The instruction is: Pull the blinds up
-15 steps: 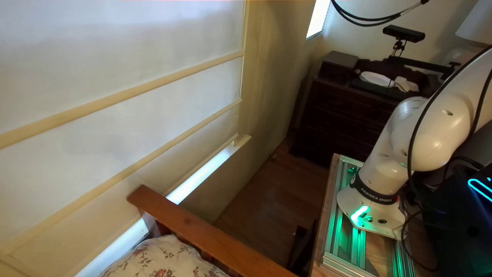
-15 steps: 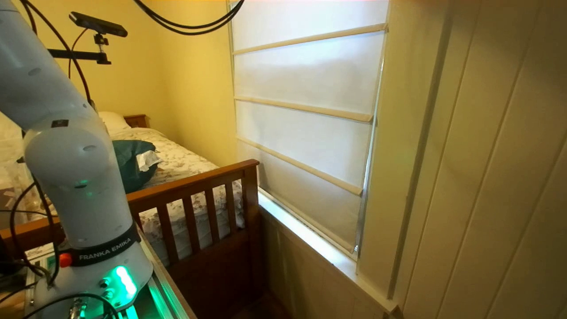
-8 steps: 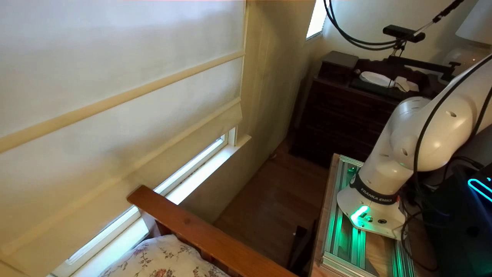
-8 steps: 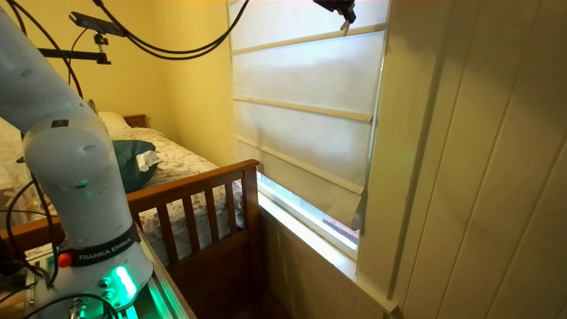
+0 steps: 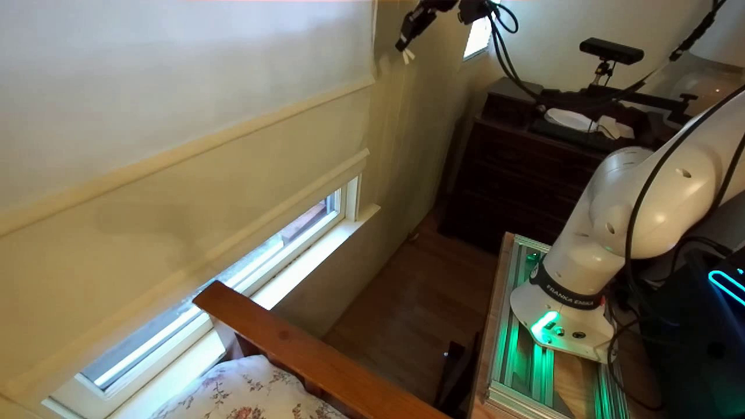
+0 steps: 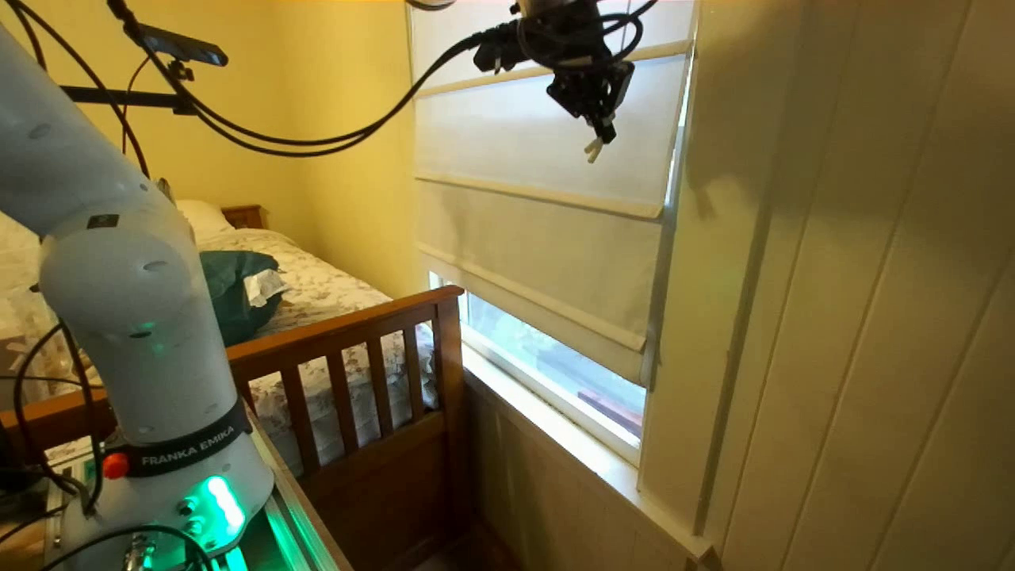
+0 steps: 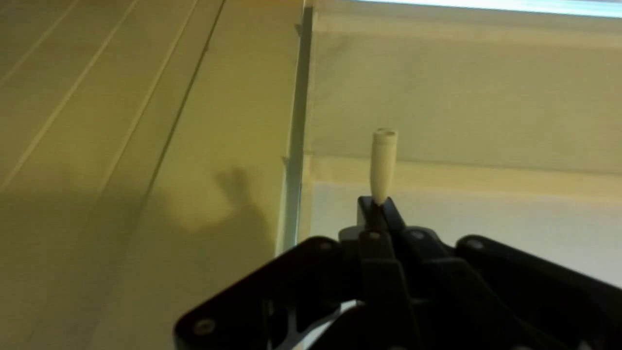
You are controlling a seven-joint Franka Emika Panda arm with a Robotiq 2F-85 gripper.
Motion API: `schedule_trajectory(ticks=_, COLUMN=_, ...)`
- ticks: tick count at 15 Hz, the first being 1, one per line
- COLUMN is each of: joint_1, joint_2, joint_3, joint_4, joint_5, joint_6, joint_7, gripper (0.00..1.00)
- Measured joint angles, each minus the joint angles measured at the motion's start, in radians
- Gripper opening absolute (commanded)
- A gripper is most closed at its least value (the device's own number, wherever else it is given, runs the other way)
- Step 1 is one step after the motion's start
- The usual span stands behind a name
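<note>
In an exterior view, the cream blinds point(image 5: 174, 125) spread over the left side, crossed by pale bands. They are partly raised: their lower edge hangs above the windowsill point(image 5: 314, 256), and a slanting strip of window glass point(image 5: 297, 230) shows between the two. The jaws reach in from the top, just right of the blinds' side edge as seen here, with a small pale peg point(image 5: 407, 56) at their tips. The robot arm point(image 5: 657, 203) stands at the right, its base lit green, and a dark chest of drawers point(image 5: 524, 180) is behind it. A wooden bed end point(image 5: 308, 354) and flowered bedding point(image 5: 244, 390) cross the bottom.

In an exterior view, the jaws point downward in front of the blinds, toward their right side, and the peg looks forked below the tips. A panelled wall point(image 6: 856, 277) rises beside the window. A dark green bundle point(image 6: 236, 293) rests on the bedding.

In the wrist view, the jaws come in from the bottom, closed on the peg, which stands out past the tips. The blinds fill the right side behind it; how near they are cannot be told. A soft shadow point(image 7: 233, 218) falls on the wall at left.
</note>
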Motion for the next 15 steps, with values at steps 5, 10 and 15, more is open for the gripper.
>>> schedule_trajectory(ticks=5, joint_1=-0.01, joint_2=0.002, joint_3=-0.038, joint_4=-0.131, joint_5=0.0, joint_6=0.016, joint_7=-0.024, gripper=0.0)
schedule_trajectory(ticks=10, joint_1=-0.014, joint_2=0.006, joint_3=-0.046, joint_4=-0.206, joint_5=0.0, joint_6=0.054, joint_7=-0.034, gripper=0.09)
schedule_trajectory(ticks=15, joint_1=-0.013, joint_2=0.01, joint_3=-0.027, joint_4=-0.221, joint_5=-0.011, joint_6=0.052, joint_7=-0.034, gripper=0.55)
